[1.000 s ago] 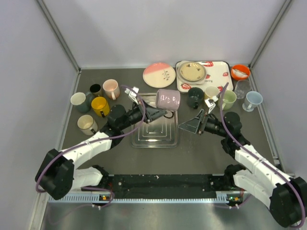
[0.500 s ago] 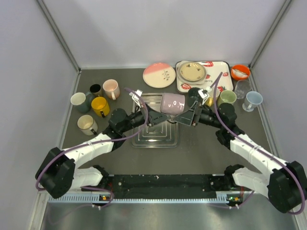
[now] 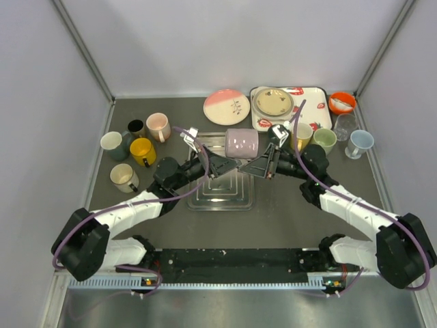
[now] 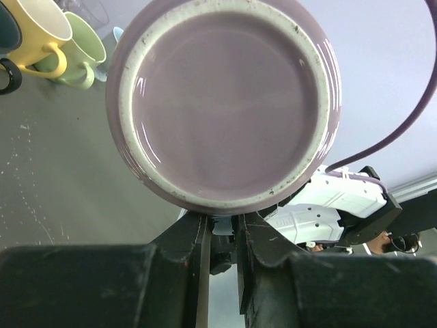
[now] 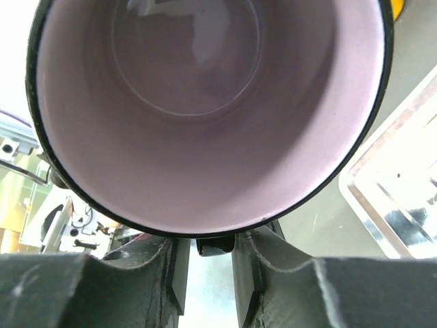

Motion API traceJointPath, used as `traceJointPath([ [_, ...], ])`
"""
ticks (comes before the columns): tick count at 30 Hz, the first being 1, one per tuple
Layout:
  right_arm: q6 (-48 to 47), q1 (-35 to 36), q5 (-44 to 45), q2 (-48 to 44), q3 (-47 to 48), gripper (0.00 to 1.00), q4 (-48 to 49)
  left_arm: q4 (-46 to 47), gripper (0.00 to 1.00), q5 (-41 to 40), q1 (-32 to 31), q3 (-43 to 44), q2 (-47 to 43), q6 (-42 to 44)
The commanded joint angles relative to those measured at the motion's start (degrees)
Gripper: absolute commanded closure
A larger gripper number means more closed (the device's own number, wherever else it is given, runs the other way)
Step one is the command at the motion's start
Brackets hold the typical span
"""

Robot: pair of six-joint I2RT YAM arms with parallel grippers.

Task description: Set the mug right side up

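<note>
The mug [image 3: 242,143] is lilac and hangs on its side above the clear tray [image 3: 198,202], held between both arms. My left gripper [image 3: 221,164] comes in from the left and is shut on the dark handle under the mug. In the left wrist view the mug's base [image 4: 222,102] faces the camera above the left gripper [image 4: 220,225]. My right gripper [image 3: 257,166] comes in from the right, with its jaws narrow around the same handle. In the right wrist view the mug's open mouth [image 5: 205,102] fills the frame above the right gripper [image 5: 215,249].
Several mugs stand at the left, among them a yellow one [image 3: 142,150] and a pink one [image 3: 158,126]. At the back are a pink plate [image 3: 226,106], a patterned tray [image 3: 321,104] and an orange bowl [image 3: 341,102]. A green mug [image 3: 325,140] and a blue cup [image 3: 360,142] stand at the right.
My right arm swung left from beside the tray up to the mug, and its jaws went from wide open to narrow round the handle. The left gripper kept its hold.
</note>
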Motion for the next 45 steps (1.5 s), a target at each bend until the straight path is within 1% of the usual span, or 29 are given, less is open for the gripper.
traceJointPath([
  [1, 1.3, 0.5, 1.7, 0.8, 2.5, 0.76, 8.7, 10.1, 1.00, 6.4, -1.4, -0.1, -0.6, -1.1],
  [3, 1.6, 0.5, 2.3, 0.9, 2.5, 0.78, 9.3, 10.8, 1.00, 7.0, -1.4, -0.3, -0.5, -1.5],
  [4, 1.6, 0.5, 2.7, 0.8, 2.4, 0.81, 9.8, 11.1, 1.00, 7.6, -1.5, -0.4, -0.5, -1.5],
  [6, 1.4, 0.5, 4.4, 0.3, 2.0, 0.97, 10.4, 11.3, 1.00, 8.1, -1.6, -0.5, -0.7, -1.4],
  [7, 1.3, 0.5, 5.0, 0.1, 1.9, 1.00, 10.1, 11.3, 1.00, 8.2, -1.6, -0.7, -0.7, -1.3],
  [9, -0.1, 0.4, 5.7, -0.3, 2.4, 1.00, 8.6, 11.2, 1.00, 8.1, -1.7, -1.4, -1.1, -1.0],
  [13, -7.1, 0.5, 6.4, -3.4, 5.2, 1.00, -0.2, 10.7, 1.00, 7.8, -1.6, -2.3, -1.8, 0.7],
  [14, -10.9, 0.5, 7.1, -4.2, 5.8, 1.00, -5.7, 10.3, 1.00, 7.6, -1.6, -2.4, -1.8, 1.0],
  [17, -17.3, 0.5, 8.3, -6.9, 8.1, 1.00, -14.3, 9.9, 0.99, 7.3, -1.6, -2.4, -1.5, 1.5],
  [18, -18.9, 0.5, 8.8, -7.5, 9.3, 1.00, -17.2, 9.8, 0.93, 7.4, -1.5, -2.3, -1.1, 1.5],
  [19, -21.7, 0.4, 9.4, -8.3, 10.0, 1.00, -19.2, 9.9, 0.84, 7.4, -1.5, -2.0, -0.7, 1.4],
  [20, -22.8, 0.5, 9.5, -8.7, 10.4, 1.00, -22.3, 9.9, 0.68, 7.5, -1.5, -2.0, 0.0, 1.4],
  [21, -23.5, 0.5, 9.7, -9.1, 11.0, 1.00, -23.4, 10.1, 0.60, 7.4, -1.5, -1.8, 0.3, 1.2],
  [24, -25.3, 0.5, 10.1, -10.1, 11.4, 1.00, -26.1, 10.8, 0.42, 6.6, -1.4, -1.9, 0.9, 0.6],
  [27, -26.2, 0.5, 10.9, -10.7, 11.8, 1.00, -28.8, 10.6, 0.35, 6.2, -1.3, -2.2, 0.6, 1.1],
  [29, -27.4, 0.5, 12.9, -11.4, 12.1, 1.00, -30.7, 8.9, 0.34, 5.9, -0.7, -2.1, 0.0, 1.8],
  [30, -28.0, 0.4, 14.3, -11.6, 12.9, 1.00, -32.7, 8.1, 0.33, 5.9, -0.3, -2.2, -0.4, 2.0],
  [31, -29.7, 0.5, 18.4, -11.8, 13.6, 1.00, -37.8, 7.2, 0.32, 5.3, 0.0, -2.7, -1.0, 2.4],
  [33, -31.8, 0.5, 24.3, -12.0, 15.7, 1.00, -44.1, 2.2, 0.31, 3.9, 1.4, -3.6, -3.8, 4.2],
  [34, -32.8, 0.4, 31.3, -11.9, 16.3, 1.00, -50.0, -0.6, 0.31, 1.2, 1.8, -4.7, -5.0, 5.1],
  [35, -33.1, 0.5, 35.1, -11.9, 17.3, 1.00, -52.5, -6.2, 0.31, -0.4, 2.4, -5.1, -7.9, 7.5],
  [36, -33.5, 0.4, 38.1, -11.5, 17.7, 1.00, -54.7, -9.2, 0.32, -1.9, 2.6, -6.3, -9.6, 9.1],
  [37, -34.1, 0.3, 43.8, -11.2, 18.0, 1.00, -58.6, -11.9, 0.32, -4.0, 2.7, -6.7, -11.5, 10.9],
  [38, -34.3, 0.4, 46.7, -10.7, 18.2, 1.00, -60.0, -15.0, 0.32, -8.3, 2.7, -7.0, -15.2, 13.9],
  [39, -34.6, 0.2, 49.0, -10.3, 18.5, 1.00, -61.7, -22.4, 0.33, -11.4, 2.7, -7.2, -17.2, 14.8],
  [40, -34.8, -0.1, 53.0, -9.0, 18.5, 1.00, -62.8, -25.1, 0.33, -14.1, 2.7, -7.5, -19.0, 15.6],
  [41, -34.8, -0.6, 54.1, -8.3, 18.3, 1.00, -64.4, -28.0, 0.34, -19.3, 2.7, -7.6, -22.4, 17.3],
  [43, -33.6, -3.0, 55.2, -6.1, 16.7, 1.00, -64.9, -35.2, 0.34, -23.9, 2.7, -7.5, -25.6, 18.1],
  [45, -32.1, -5.0, 54.6, -4.6, 14.9, 1.00, -65.0, -38.1, 0.34, -29.2, 2.7, -7.3, -29.2, 20.0],
])
